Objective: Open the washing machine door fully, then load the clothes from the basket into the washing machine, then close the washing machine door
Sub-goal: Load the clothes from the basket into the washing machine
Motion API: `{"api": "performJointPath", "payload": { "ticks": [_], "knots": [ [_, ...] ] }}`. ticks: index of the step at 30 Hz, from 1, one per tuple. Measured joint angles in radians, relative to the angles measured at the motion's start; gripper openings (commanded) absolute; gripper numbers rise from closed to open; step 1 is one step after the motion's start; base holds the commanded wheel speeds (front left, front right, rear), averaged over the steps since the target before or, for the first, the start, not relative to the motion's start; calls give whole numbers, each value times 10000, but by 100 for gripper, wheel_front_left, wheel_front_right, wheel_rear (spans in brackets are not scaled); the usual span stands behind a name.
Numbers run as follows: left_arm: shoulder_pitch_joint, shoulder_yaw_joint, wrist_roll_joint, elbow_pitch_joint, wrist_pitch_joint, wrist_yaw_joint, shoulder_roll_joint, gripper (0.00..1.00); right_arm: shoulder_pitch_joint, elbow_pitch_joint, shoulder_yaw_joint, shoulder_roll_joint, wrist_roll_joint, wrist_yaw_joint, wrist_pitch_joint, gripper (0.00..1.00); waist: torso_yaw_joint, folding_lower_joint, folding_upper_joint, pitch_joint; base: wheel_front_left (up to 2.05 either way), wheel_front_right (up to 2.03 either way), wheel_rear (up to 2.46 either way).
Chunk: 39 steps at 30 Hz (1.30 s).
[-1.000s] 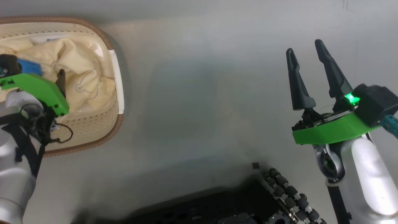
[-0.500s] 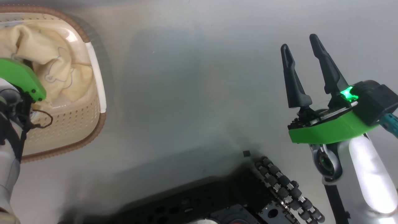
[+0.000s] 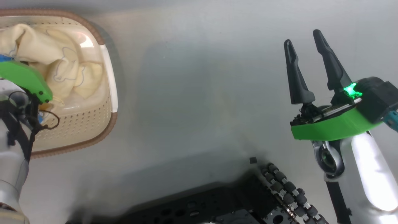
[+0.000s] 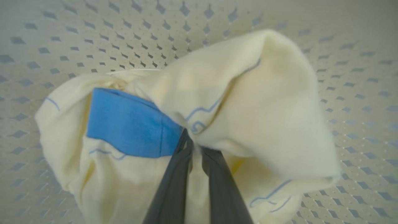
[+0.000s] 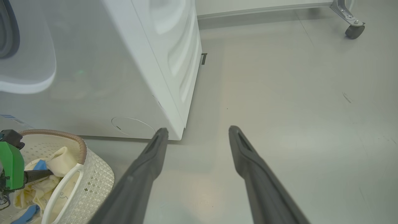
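Since a second ago the left gripper (image 4: 192, 143) has gone from spread wide over the heap to pinched together. The head camera has also swung a little, so the basket's apparent shift is not real movement.

At the far left, the basket (image 3: 84, 124) sits on the floor (image 3: 199, 93) with the clothes (image 4: 248, 109) still inside it. The left wrist view shows the two dark fingers (image 4: 174, 186) drawn almost together on a fold of cream fabric, just beside a blue patch. The bundle is gathered up around the fingertips, with the perforated basket wall behind it. It looks like a firm nip of cloth, though I cannot tell how much of the heap would come up with it.

In the right wrist view, the washing machine (image 5: 174, 56) stands just beyond the basket. A slice of the washing machine door (image 5: 28, 62) shows at that view's left edge, but I cannot tell from here how far it is swung.

Over on the right, the right gripper (image 3: 303, 36) hangs above bare floor with its fingers wide apart and nothing in them.

By my reckoning the loading has only just begun. A garment has been seized but nothing has left the basket. The lift, the carry to the drum, any further trips and the closing of the door all remain.
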State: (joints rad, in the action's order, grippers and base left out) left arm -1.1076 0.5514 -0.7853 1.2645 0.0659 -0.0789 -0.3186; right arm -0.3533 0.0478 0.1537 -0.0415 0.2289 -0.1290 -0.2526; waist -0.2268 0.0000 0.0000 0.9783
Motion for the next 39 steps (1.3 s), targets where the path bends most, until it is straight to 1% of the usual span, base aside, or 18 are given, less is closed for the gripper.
{"api": "performJointPath", "payload": {
  "ticks": [9, 11, 16, 18, 21, 24, 25, 26, 27, 28, 29, 39],
  "knots": [
    [127, 54, 35, -4, 1367, -186, 339, 0, 5, -104, -265, -2, -96, 0, -25, 100, 343, -1, 0, -751, 0, 0, 0],
    [267, 48, 35, -67, 1570, -261, 407, 0, 27, -125, -351, -2, -105, 0, -25, 100, 416, 0, 0, -978, 0, 0, 0],
    [912, -52, 35, -527, 1816, -270, 454, 0, 239, -134, -573, -4, -244, 0, -19, 100, 592, -1, 0, -1620, 0, 0, 0],
    [1223, -286, 63, -1095, 1816, -261, 412, 0, 423, -119, -685, -4, -301, 0, -10, 100, 663, -1, 0, -1892, 0, 0, 0],
    [1732, -679, 435, -2199, 1816, -155, 343, 0, 639, -100, -886, -4, -418, 0, 123, 100, 772, -1, 0, -2320, 0, 0, 0],
    [2407, -1060, 846, -3241, 1818, 23, 326, 0, 777, -50, -1018, -4, -510, 0, 242, 100, 872, -1, 1, -2766, 0, 0, 0],
    [2947, -1331, 1122, -3845, 1818, 165, 326, 0, 870, -54, -1066, -4, -531, 0, 316, 100, 928, -1, 0, -3071, 0, 0, 0],
    [2947, -1331, 1122, -3845, 1818, 165, 326, 0, 870, -54, -1066, -4, -531, 0, 316, 100, 928, -1, 0, -3071, 0, 0, 0],
    [3500, -1576, 1381, -4380, 1818, 272, 322, 0, 921, -54, -1104, -4, -558, 0, 343, 100, 970, -2, 1, -3389, 0, 0, 0],
    [3748, -1676, 1517, -4633, 1818, 288, 324, 0, 941, -56, -1124, -4, -560, 0, 347, 100, 989, -2, 1, -3545, 0, 0, 0],
    [3748, -1676, 1517, -4633, 1818, 288, 324, 0, 941, -56, -1124, -4, -560, 0, 347, 100, 989, -2, 1, -3545, 0, 0, 0],
    [5697, -2523, 2483, -6719, 1818, 713, 487, 0, 1327, -274, -1133, -4, -721, 0, 662, 100, 1149, -2, 1, -5163, 0, 0, 0]
  ]
}}
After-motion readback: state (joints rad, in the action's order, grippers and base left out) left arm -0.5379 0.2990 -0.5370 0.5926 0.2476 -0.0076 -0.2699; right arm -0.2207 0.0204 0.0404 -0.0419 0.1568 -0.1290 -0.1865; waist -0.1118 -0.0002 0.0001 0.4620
